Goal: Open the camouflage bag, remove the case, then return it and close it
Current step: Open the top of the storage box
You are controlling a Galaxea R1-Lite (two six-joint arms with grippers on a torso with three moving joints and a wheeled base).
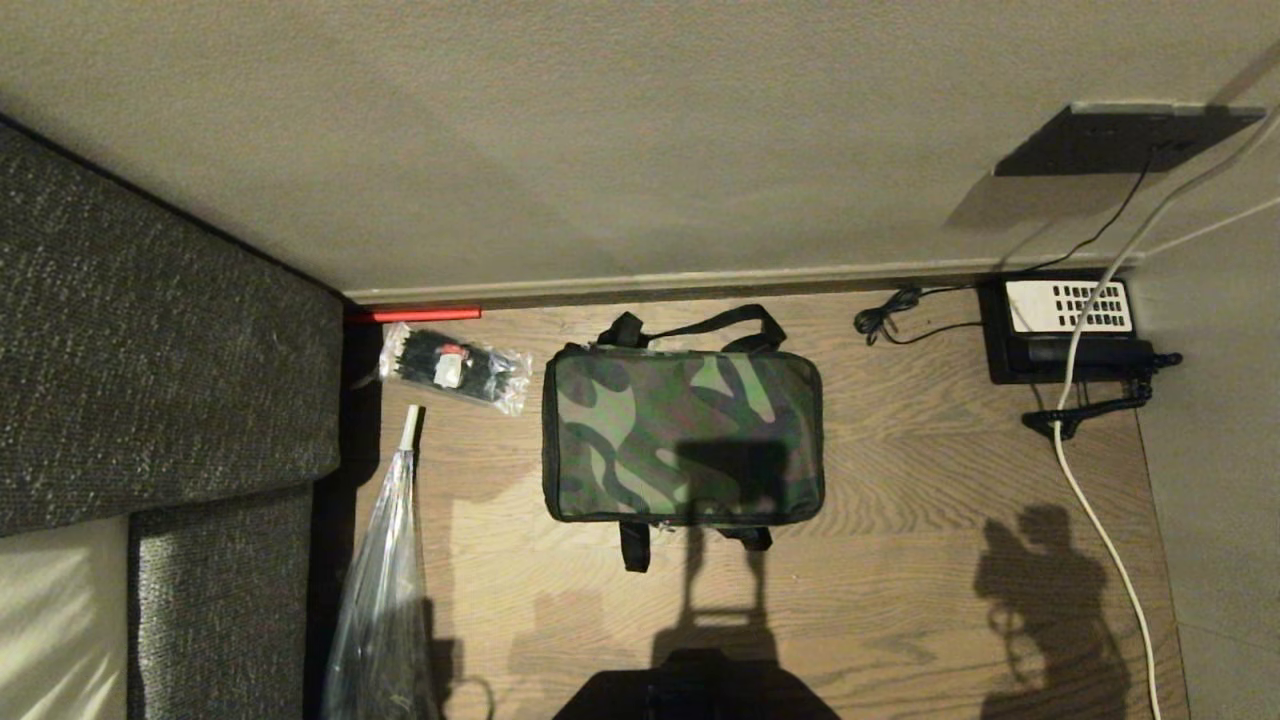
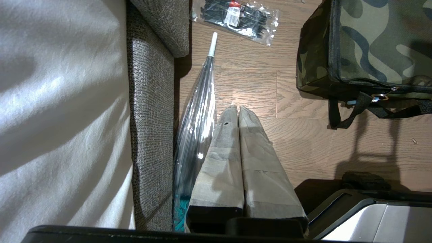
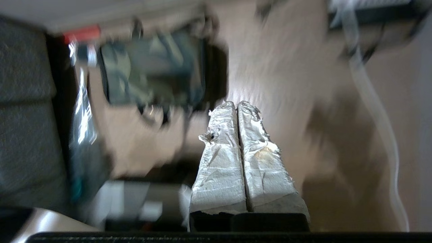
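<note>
The camouflage bag (image 1: 683, 435) lies zipped shut in the middle of the wooden floor, its black straps showing at the far and near edges. The case is hidden. My left gripper (image 2: 238, 108) hangs shut and empty over the floor, near the bag's corner (image 2: 315, 60) and beside a folded clear umbrella (image 2: 197, 111). My right gripper (image 3: 237, 104) is shut and empty too, held above the floor to the right of the bag (image 3: 152, 67); that view is blurred by motion. Neither gripper shows in the head view.
A grey sofa (image 1: 150, 350) fills the left side. A clear packet of black ties (image 1: 455, 365) and the umbrella (image 1: 385, 580) lie left of the bag. A black telephone (image 1: 1065, 330) with cords and a white cable (image 1: 1090, 490) sits at the right, against the wall.
</note>
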